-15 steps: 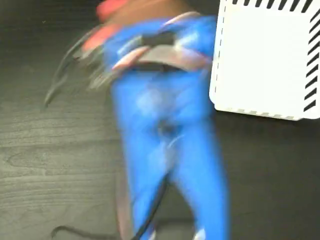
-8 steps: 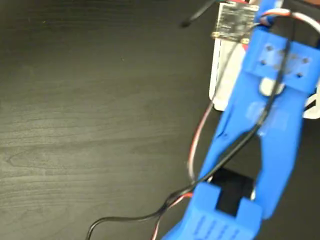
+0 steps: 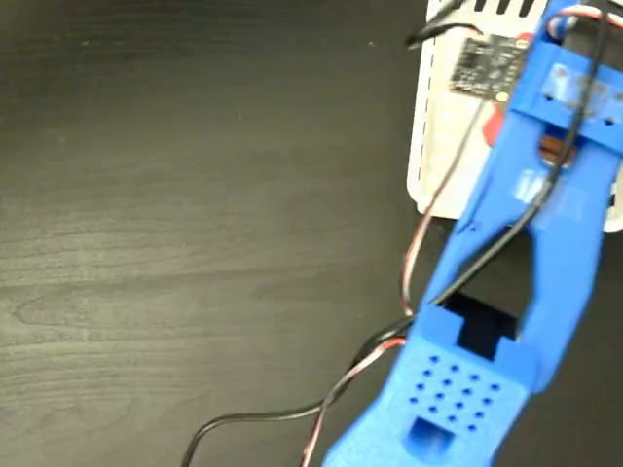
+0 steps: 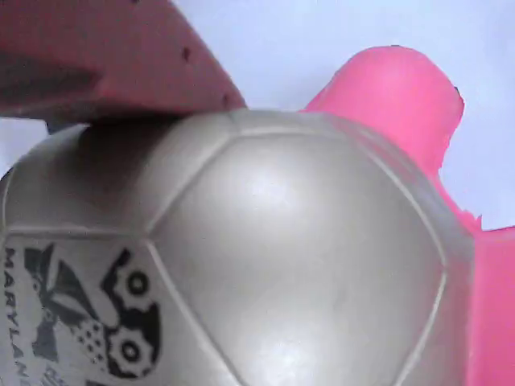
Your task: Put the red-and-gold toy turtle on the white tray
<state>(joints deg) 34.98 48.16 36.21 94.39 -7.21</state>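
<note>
Blue arm (image 3: pixel 545 243) reaches from bottom of the fixed view up over the white tray (image 3: pixel 433 146) at top right, which sits on the dark wood-grain table (image 3: pixel 195 243). Circuit board (image 3: pixel 487 66) and black and red cables (image 3: pixel 428 253) ride on the arm. A bit of red shows beside the arm above the tray, too small to tell what it is. Wrist view: the red-and-gold toy turtle (image 4: pixel 265 265) fills the frame, gold domed shell with dark printed marks at lower left, red rounded part at upper right, white surface behind it. One of the red fingers (image 4: pixel 105 56) lies against the shell top; other side hidden, so grip cannot be told for sure
</note>
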